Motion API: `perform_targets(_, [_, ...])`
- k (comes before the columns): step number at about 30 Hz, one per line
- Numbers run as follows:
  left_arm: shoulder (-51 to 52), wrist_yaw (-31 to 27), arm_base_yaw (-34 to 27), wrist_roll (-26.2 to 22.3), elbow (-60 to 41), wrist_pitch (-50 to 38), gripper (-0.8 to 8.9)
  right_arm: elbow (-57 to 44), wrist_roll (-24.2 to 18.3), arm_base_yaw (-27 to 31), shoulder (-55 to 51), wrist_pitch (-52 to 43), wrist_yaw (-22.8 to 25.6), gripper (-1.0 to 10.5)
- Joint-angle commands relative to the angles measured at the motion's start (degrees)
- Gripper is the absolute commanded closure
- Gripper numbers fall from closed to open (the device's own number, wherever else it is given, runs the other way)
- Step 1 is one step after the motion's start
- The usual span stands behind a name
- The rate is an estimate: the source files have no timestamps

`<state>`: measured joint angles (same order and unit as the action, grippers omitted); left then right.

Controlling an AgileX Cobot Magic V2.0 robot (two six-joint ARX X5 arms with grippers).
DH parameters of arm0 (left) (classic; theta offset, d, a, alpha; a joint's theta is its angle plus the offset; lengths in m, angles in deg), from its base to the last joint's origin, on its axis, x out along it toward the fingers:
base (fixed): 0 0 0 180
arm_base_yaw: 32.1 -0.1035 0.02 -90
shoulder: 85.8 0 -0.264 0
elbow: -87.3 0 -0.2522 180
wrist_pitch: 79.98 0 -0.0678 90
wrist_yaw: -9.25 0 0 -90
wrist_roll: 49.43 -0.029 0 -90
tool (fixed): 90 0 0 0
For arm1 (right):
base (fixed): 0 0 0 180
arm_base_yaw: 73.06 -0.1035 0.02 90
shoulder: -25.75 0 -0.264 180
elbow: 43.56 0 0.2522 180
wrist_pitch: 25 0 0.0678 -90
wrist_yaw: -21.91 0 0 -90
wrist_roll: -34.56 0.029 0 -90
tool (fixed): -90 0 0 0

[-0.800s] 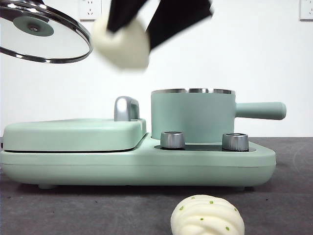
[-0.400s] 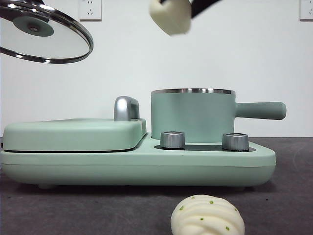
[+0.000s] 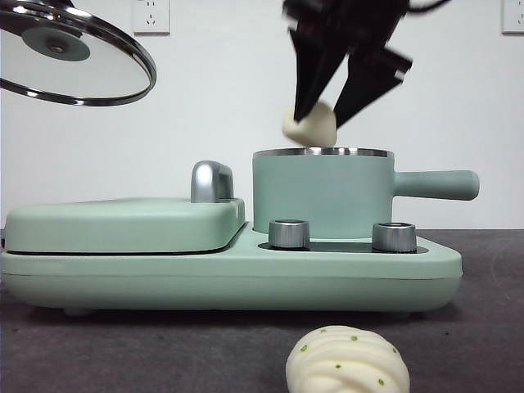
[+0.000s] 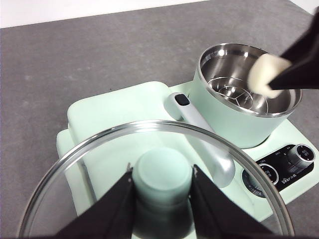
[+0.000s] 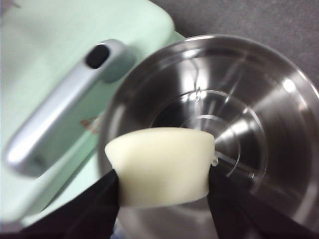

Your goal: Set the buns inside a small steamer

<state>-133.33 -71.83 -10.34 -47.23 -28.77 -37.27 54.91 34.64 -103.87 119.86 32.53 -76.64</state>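
We see the small steamer (image 3: 322,193) standing open on the mint-green cooker base (image 3: 229,278), its steel bowl (image 5: 234,129) holding only a wire rack inside. Directly above the steamer's rim, the right pincer (image 3: 331,116) hangs clamped on the smooth bun (image 3: 310,124), which sits over the bowl's opening. High and well off to the side of the steamer, the left pincer (image 4: 162,191) is closed on the green knob (image 4: 164,174) of the glass lid (image 3: 75,53). Beside the steamer lies the flat griddle cover (image 3: 123,223) with its chrome handle (image 3: 211,181). The speckled twisted bun (image 3: 347,360) rests on the dark worktop (image 3: 475,344), in front of the steamer.
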Motion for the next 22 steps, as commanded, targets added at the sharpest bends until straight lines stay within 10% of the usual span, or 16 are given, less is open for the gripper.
perform_targets(1, [-0.1, 0.0, 0.2, -0.2, 1.1, -1.5, 7.99, 1.7, -2.0, 0.0, 2.8, -2.7, 0.3, 7.0])
perform_targets(22, [-0.1, -0.2, 0.2, -0.2, 1.1, -1.5, 7.99, 3.1, -5.5, 0.5, 11.1, -8.6, 4.1, 5.6])
